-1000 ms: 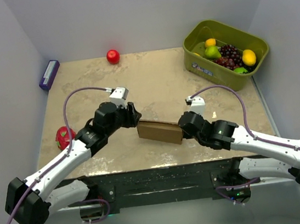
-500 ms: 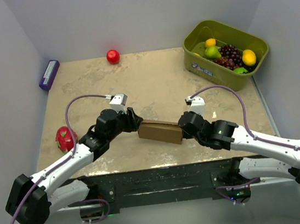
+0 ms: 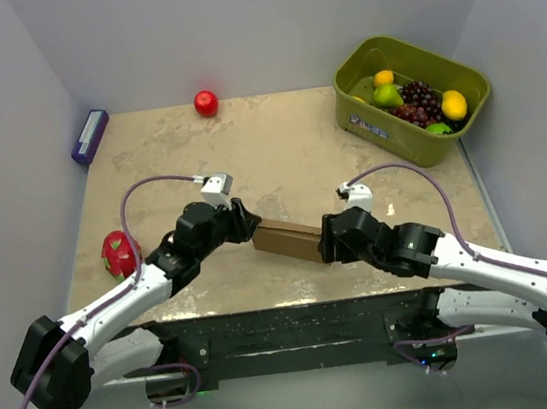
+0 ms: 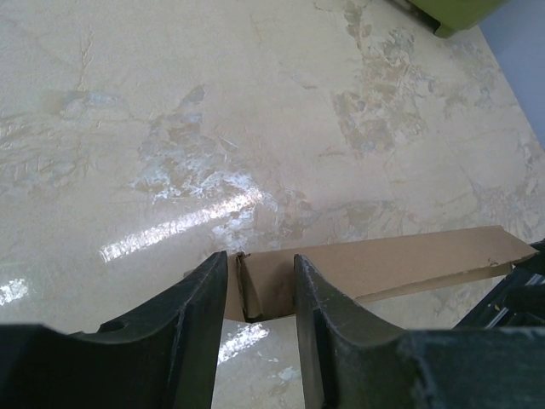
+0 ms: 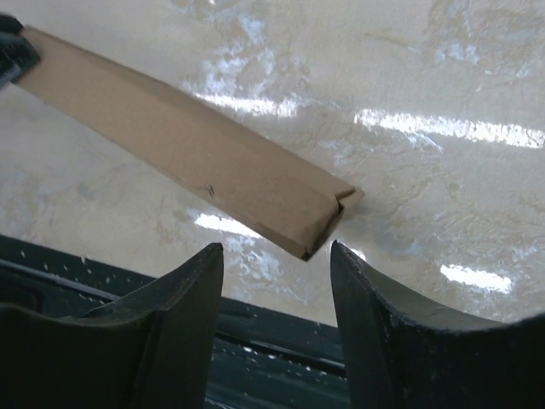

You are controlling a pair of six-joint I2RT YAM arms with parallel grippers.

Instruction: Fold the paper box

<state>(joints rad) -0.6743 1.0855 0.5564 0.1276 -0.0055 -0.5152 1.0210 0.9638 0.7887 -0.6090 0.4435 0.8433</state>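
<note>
- Paper box (image 3: 293,240): flat brown slab up above the table (image 3: 277,154), well apart from the green bin (image 3: 396,138), to its near-left. It is slanted between the two grippers.
- Left gripper (image 4: 258,273): fingers narrowly parted, straddling the box end farther from the bin. One pad looks to touch the cardboard, with a sliver of gap at the other. Clamped or not: cannot tell.
- Right gripper (image 5: 274,251): fingers spread wide, holding nothing. The bin-side box end sits just beyond the tips, not between them. A small tab juts out at that corner.
- Judgement, step in hand: securing both ends before working any flap. The right gripper should advance until the end is well inside the pads, then close on the doubled edge, not the loose tab. The left gripper serves as anchor; pulling along the length risks buckling the thin board.
- Edges: the black base rail (image 3: 291,333) runs just beyond the box on the side away from the bin, so there is little margin there.
- Room: bare tabletop lies between box and bin, the best direction for swinging flaps. A pink fruit (image 3: 116,252) sits beside the left forearm, farther from the bin than the box.
</note>
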